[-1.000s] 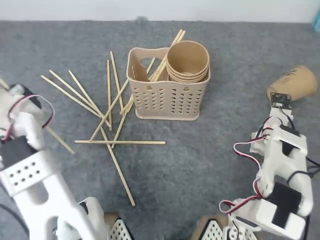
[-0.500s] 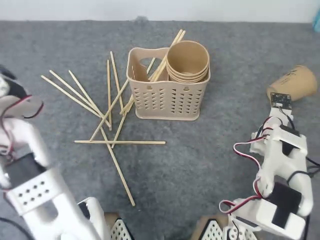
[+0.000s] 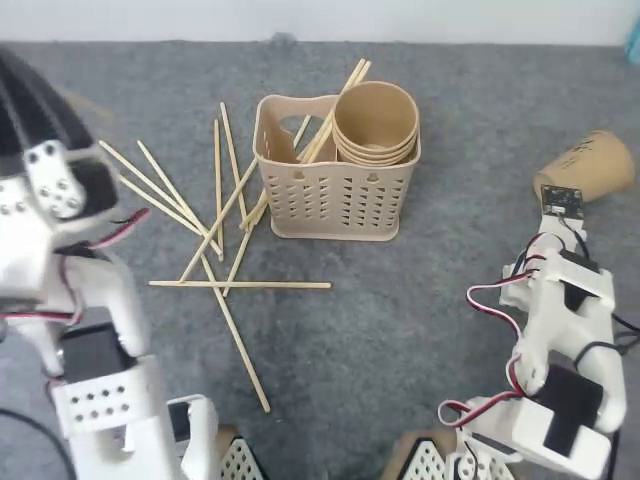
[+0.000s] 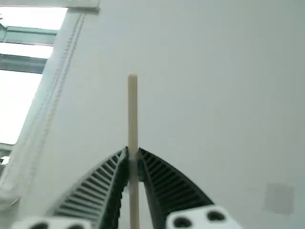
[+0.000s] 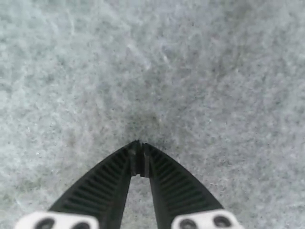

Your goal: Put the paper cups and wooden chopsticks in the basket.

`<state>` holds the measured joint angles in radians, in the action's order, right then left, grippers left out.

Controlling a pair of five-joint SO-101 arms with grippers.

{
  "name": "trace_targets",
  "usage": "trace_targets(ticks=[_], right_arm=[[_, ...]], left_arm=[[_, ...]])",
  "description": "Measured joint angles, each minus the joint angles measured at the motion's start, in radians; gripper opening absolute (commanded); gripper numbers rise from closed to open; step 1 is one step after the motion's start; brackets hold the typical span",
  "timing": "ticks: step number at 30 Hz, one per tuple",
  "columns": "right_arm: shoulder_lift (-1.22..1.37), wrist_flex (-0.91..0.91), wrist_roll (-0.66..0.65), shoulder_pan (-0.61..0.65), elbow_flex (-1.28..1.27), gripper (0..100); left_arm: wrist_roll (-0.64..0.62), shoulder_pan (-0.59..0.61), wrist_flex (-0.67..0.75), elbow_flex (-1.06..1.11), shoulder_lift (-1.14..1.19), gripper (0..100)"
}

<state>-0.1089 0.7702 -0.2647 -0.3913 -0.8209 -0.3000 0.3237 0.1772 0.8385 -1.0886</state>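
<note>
Left wrist view — a pale wooden chopstick [image 4: 132,109] is clamped by the left gripper [image 4: 133,156] — the right gripper [image 5: 139,151] is closed on nothing.

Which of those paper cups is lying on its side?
The lone cup on the grey carpet, far right in the high view, lies tipped over. The other cups stand stacked upright inside the basket.

1 overhead view, 2 wrist close-ups

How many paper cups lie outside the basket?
1. The cup lies on its side, far right of the basket. The stack nested in the basket is excluded; an arm may hide others.
</note>
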Motion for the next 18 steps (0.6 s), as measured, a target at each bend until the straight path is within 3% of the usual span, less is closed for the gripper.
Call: trace_targets(ticks=[4, 12, 18], right_arm=[[0.000, 0.000, 0.000, 0.000, 0.000, 0.9], [0.000, 0.000, 0.000, 0.000, 0.000, 0.9], [0.000, 0.000, 0.000, 0.000, 0.000, 0.9]], left_arm=[[-0.003, -0.126, 0.041, -0.003, 0.000, 1], [-0.003, -0.404, -0.153, -0.086, 0.000, 1], [-0.002, -0.460, -0.172, -0.133, 0.132, 1]])
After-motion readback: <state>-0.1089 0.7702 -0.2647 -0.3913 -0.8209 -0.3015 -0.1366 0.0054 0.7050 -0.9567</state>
